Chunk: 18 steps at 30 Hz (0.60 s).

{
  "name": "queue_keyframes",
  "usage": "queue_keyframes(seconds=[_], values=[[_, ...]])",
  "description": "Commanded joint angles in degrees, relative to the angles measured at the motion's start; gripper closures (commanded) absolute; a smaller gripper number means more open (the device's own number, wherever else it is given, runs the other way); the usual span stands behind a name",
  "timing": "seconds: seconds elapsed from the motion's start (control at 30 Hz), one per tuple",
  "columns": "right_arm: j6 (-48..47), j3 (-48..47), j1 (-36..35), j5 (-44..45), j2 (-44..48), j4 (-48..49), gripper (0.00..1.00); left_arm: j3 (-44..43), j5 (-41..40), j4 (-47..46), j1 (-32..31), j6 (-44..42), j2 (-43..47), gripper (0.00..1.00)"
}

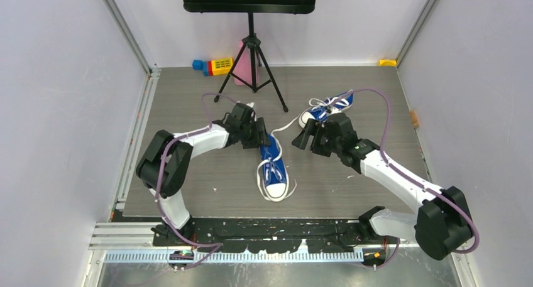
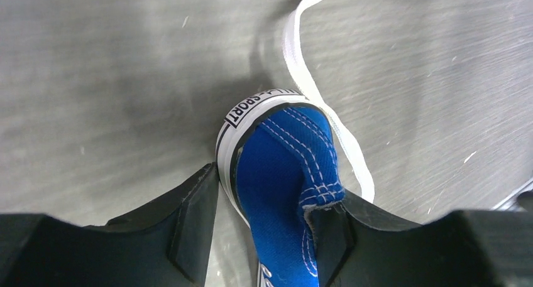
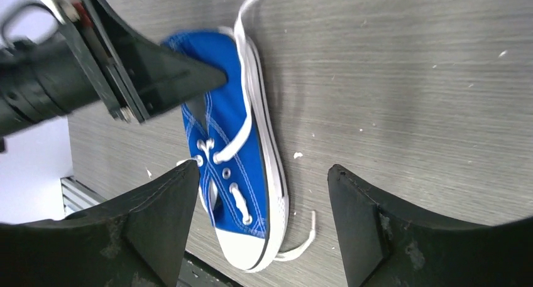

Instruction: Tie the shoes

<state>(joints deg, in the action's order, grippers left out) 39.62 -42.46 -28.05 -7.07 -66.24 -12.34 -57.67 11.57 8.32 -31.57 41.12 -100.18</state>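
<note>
Toy blocks (image 1: 214,66) lie at the far edge of the bench (image 1: 188,111), about 11 o'clock from its middle, just left of a black tripod stand (image 1: 251,54) at 12 o'clock. The left arm (image 1: 195,141) reaches in from 9 o'clock. The left jaws are pinching the heel of the near shoe (image 1: 274,171), one finger (image 2: 195,218) against the white sole band and the other against the blue heel collar. This shoe lies at mid-bench, sole down, heel to 12 o'clock and white toe cap to 6 o'clock, laces untied. One loose lace (image 1: 289,125) trails from its heel toward 1 o'clock. The right jaws are spread wide with nothing between them, above the bench just right of that heel. The far shoe (image 1: 324,110) lies at 1 o'clock, its laces loose, partly behind the right arm (image 1: 390,171).
</note>
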Motion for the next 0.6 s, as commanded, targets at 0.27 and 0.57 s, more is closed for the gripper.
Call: queue_keyframes(seconds=[0.27, 0.57], values=[[7.28, -4.23, -5.08, 9.1, -15.03, 9.53, 0.34, -13.69, 6.14, -0.83, 0.37, -6.2, -5.51, 0.48], [6.27, -6.18, -5.03, 10.65, -18.7, 11.59, 0.39, -13.18, 5.58, 6.19, 0.97, -13.35, 3.98, 0.17]])
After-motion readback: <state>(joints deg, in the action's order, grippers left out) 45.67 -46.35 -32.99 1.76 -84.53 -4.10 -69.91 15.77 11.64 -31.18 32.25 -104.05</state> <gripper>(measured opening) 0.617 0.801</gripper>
